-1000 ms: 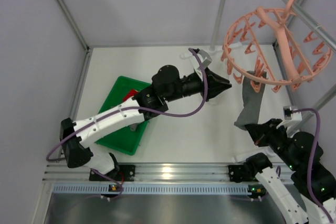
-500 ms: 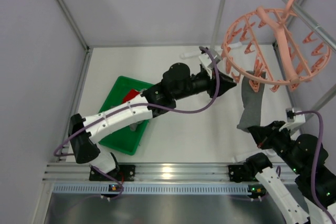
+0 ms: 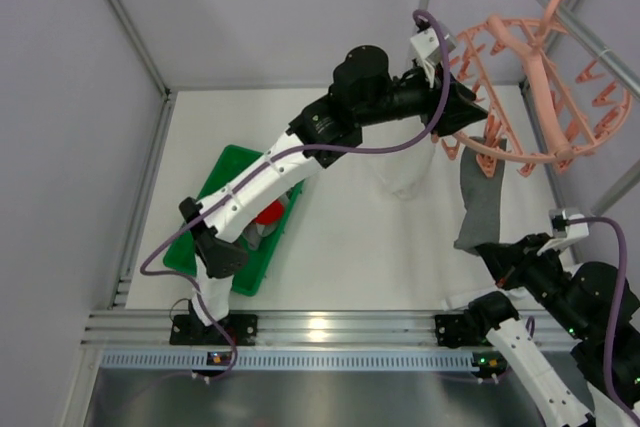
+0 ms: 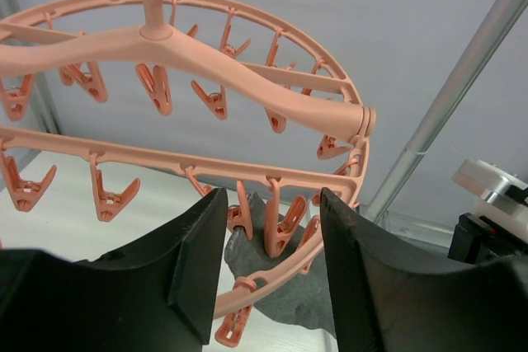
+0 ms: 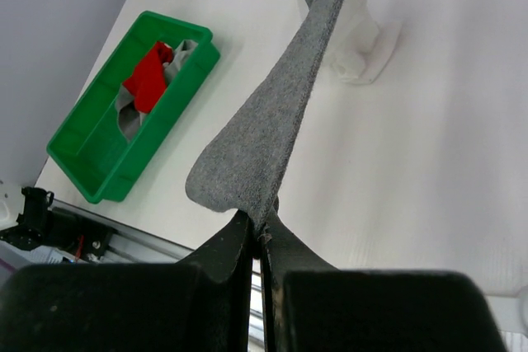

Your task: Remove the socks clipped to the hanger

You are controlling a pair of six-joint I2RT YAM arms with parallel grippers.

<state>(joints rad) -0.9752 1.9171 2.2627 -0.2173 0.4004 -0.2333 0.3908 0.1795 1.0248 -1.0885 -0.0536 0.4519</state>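
At lower left of the overhead view we note the green tray (image 3: 224, 173) on the white table (image 3: 350, 247). A red sock (image 3: 268, 215) lies in it. The right wrist view shows the same tray (image 5: 82, 162) at mid-left, with the red sock (image 5: 148, 76) lying on grey fabric.

Moving right, the left arm (image 3: 300, 152) stretches from the tray up toward the upper right of the overhead frame. The left pincer (image 3: 472, 119) sits at the near rim of the hanger (image 3: 545, 77). In its own wrist view the left pincer (image 4: 271, 204) is spread and holds nothing. The hanger's (image 4: 247, 80) lower rim and a few dangling clips show in the gap between the fingers (image 4: 202, 269).

Below that rim hangs the grey sock (image 3: 478, 197), just under and beyond the left fingertips, seen as a dark fold (image 4: 289, 294) low in the left wrist frame. We cannot tell which clip holds its top.

At lower right, the right pincer (image 3: 485, 250) is pressed together on the sock's bottom edge. The right wrist view confirms this: the right pincer (image 5: 262, 232) pinches the lower tip of the grey sock (image 5: 280, 121), which runs from there to the top of the frame.
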